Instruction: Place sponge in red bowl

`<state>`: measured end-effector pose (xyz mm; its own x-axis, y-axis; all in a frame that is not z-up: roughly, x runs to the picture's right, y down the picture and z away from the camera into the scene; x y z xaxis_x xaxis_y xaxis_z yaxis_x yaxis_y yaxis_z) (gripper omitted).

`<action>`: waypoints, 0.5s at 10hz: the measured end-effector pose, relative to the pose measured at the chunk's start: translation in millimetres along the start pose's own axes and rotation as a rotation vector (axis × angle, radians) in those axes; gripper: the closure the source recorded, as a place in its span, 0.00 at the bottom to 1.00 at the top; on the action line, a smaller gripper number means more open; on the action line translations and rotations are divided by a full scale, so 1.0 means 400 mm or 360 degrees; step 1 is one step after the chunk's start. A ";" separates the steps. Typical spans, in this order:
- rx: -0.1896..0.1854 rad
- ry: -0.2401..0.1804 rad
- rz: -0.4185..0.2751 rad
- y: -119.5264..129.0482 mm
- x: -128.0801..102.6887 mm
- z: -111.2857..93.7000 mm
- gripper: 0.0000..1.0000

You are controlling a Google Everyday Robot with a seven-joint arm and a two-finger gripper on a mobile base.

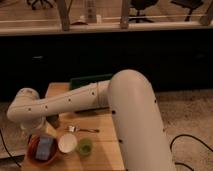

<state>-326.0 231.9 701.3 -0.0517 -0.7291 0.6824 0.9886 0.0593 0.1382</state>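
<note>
camera view, items listed outward from the jaws.

jaws: low at the near-left of the counter (105, 140), tucked under the white arm (65, 102) just far of the red bowl (31, 150). mostly hidden; cannot tell whether wide, narrow or holding anything.

sponge (44, 148): blue-grey block lying inside the red bowl, a little askew. placement looks done or all but done.

white bowl (67, 142): just right of the red bowl, rims close or touching; cannot tell which.

green cup (85, 146): just right of the white bowl, upright.

utensil (82, 130): small and metal, lying flat on the counter far of the cup.

dark green tray (90, 80): far side of the counter, partly behind the arm.

hazards, judged:
- if the jaws hold the sponge when the arm rises, the soft block comes out with them and drops on the counter.
- a low or sideways exit could catch the red bowl's far rim, tipping it or pushing it toward the near-left edge, which is close.
- a shoved red bowl would knock the white bowl, and that in turn the light cup.
- a sweep to the right risks dragging the utensil.
</note>
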 end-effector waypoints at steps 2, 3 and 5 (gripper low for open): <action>-0.0009 -0.0002 -0.0006 0.001 -0.003 0.002 0.20; -0.0010 -0.0002 -0.0007 0.003 -0.004 0.002 0.20; 0.0006 -0.0001 -0.0006 0.005 -0.005 0.002 0.20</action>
<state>-324.1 234.3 700.8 -0.0557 -0.7290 0.6823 0.9879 0.0589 0.1437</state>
